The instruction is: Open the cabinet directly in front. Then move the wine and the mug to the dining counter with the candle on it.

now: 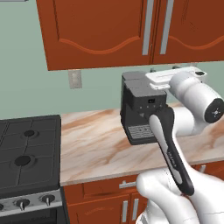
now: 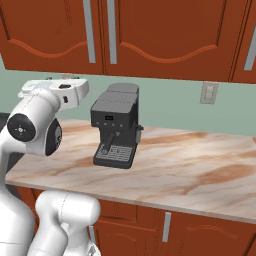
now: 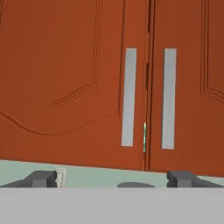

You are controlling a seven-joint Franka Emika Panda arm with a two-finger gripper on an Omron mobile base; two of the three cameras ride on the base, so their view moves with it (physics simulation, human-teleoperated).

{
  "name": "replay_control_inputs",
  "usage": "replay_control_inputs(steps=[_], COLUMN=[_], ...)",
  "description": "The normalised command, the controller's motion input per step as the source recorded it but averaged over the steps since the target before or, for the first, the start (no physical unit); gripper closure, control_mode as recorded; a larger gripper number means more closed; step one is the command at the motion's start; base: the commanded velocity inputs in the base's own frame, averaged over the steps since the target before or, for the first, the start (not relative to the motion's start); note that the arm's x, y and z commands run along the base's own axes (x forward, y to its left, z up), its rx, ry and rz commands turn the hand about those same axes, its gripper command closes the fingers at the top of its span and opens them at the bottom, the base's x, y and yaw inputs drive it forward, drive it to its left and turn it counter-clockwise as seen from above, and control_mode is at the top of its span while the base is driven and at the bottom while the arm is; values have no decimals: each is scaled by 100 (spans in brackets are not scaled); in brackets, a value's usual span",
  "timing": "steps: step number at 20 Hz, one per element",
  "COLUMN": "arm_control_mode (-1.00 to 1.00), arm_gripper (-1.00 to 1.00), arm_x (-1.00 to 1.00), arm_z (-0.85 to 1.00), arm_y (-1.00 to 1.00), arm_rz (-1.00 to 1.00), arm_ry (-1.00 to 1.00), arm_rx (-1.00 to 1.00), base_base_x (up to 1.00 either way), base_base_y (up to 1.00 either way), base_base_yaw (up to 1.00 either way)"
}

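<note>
The cabinet (image 3: 109,83) is seen straight ahead in the hand view, its two arched-panel doors shut, with two vertical silver bar handles (image 3: 128,96) set just beside the centre seam. From the base views the same cabinet (image 1: 131,30) is seen mounted on the pale green wall above the marble surface (image 1: 100,144). The pincer (image 3: 113,178) is held released, its two dark tips spread wide apart at the bottom of the hand view, below the doors' lower edge and touching nothing. A sliver of teal is glimpsed through the seam between the doors; what it belongs to cannot be told. A dark coffee machine (image 2: 116,125) is stood on the surface near its back edge, against the wall. A black cooktop (image 1: 28,153) is set at the surface's left end, with knobs along its front. A wall outlet (image 2: 208,93) is fixed on the wall to the right of the coffee machine. Base cabinets with silver handles are seen under the surface's front edge.
</note>
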Motion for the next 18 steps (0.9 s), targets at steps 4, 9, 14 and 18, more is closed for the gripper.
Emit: replay_control_inputs(steps=[4,9,14,18], arm_control_mode=[-100,-100,-100,-100], arm_gripper=[-100,-100,-100,-100], arm_x=[0,0,0,0], arm_z=[39,37,26,9], arm_y=[0,0,0,0], arm_rz=[0,0,0,0], arm_ry=[-15,-15,-12,-2], arm_rx=[0,0,0,0], base_base_x=[0,0,0,0], base_base_y=[0,0,0,0], base_base_yaw=[0,0,0,0])
